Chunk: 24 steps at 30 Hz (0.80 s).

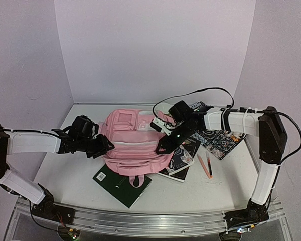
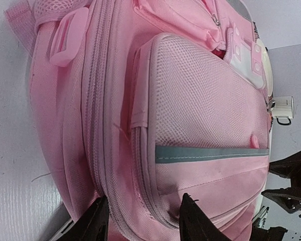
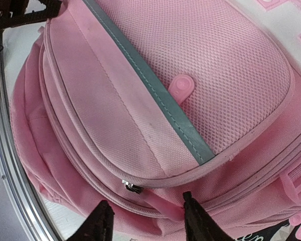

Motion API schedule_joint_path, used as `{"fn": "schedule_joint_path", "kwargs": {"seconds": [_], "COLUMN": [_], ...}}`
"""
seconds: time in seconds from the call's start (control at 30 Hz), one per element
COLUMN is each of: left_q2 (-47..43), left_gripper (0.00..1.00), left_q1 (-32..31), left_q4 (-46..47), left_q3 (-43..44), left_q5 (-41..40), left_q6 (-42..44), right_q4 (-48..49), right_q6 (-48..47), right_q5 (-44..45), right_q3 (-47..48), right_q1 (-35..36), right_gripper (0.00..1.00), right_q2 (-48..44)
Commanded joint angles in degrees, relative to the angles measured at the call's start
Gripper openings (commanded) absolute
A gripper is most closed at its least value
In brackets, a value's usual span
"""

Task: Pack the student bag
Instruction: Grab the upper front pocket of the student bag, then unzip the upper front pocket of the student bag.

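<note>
The student bag [image 1: 135, 143], a soft pink backpack, lies flat mid-table with its front pocket [image 2: 205, 100] facing up. My left gripper [image 1: 104, 145] is at the bag's left edge. In the left wrist view its fingers [image 2: 144, 218] stand open on either side of a ridge of pink fabric and zip seam. My right gripper [image 1: 163, 146] hangs over the bag's right side. Its jaws [image 3: 148, 221] stand apart on either side of a pink zip pull [image 3: 163, 203]. The pull hangs from a metal slider [image 3: 132, 187], and neither finger presses it.
A dark green book [image 1: 121, 183] lies at the bag's near edge, partly under it. A dark patterned book [image 1: 183, 158] pokes out at the bag's right. Two orange pens [image 1: 206, 164] and a patterned notebook [image 1: 218, 138] lie further right.
</note>
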Motion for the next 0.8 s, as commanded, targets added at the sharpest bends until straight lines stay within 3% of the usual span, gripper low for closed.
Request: {"fn": "schedule_joint_path", "kwargs": {"seconds": [0.0, 0.23, 0.53, 0.77], "left_q2": [-2.0, -1.7, -1.0, 0.3], "left_gripper": [0.48, 0.48, 0.48, 0.47], "left_q1": [-0.4, -0.5, -1.6, -4.4], "left_q4": [4.1, 4.3, 6.6, 8.6], "left_q3": [0.2, 0.1, -0.5, 0.1], "left_q5": [1.3, 1.4, 2.0, 0.9], "left_q6": [0.0, -0.5, -2.1, -3.0], "right_q4": [-4.3, -3.1, 2.2, 4.6], "right_q6": [-0.2, 1.2, 12.0, 19.1], "right_q5": [-0.5, 1.4, 8.3, 13.8], "right_q3": [-1.3, -4.5, -4.7, 2.4], "right_q1": [0.8, 3.2, 9.4, 16.1], "right_gripper": [0.33, 0.00, 0.00, 0.00], "right_q2": [-0.3, -4.0, -7.0, -1.4]}}
